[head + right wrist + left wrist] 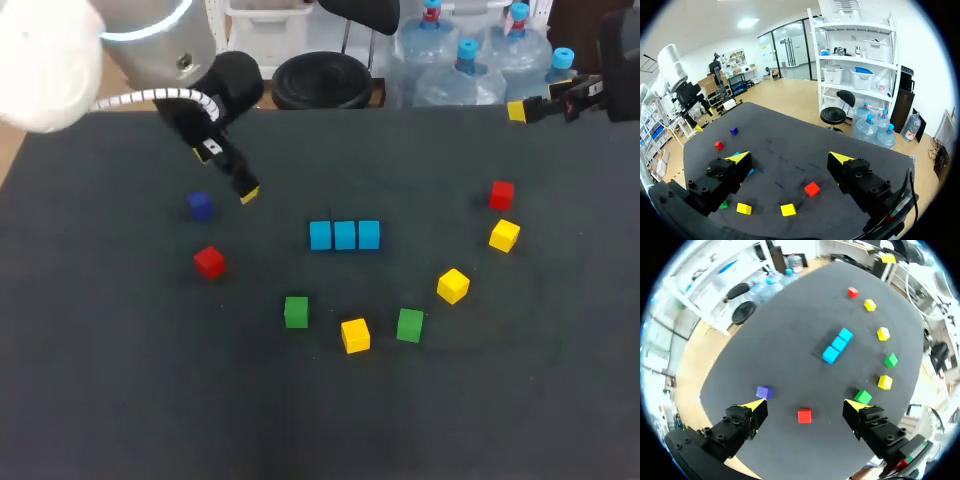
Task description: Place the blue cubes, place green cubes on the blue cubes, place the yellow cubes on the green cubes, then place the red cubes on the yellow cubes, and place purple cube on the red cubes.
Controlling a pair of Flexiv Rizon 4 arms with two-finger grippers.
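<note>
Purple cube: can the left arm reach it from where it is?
Probably yes. The left arm hangs close beside the purple cube, with its jaws open and holding nothing. No other cube lies between them, and the nearest red cube sits apart from the purple one.

1 green cube (723, 204) half behind right jaws (blue cubes (750, 172) too), right arm (618, 45) cropped

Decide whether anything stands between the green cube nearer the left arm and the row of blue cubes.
Nothing visible does. That green cube lies apart from the blue cubes with only bare table between them; the yellow cube and the second green cube sit off to its right, clear of that path.
</note>
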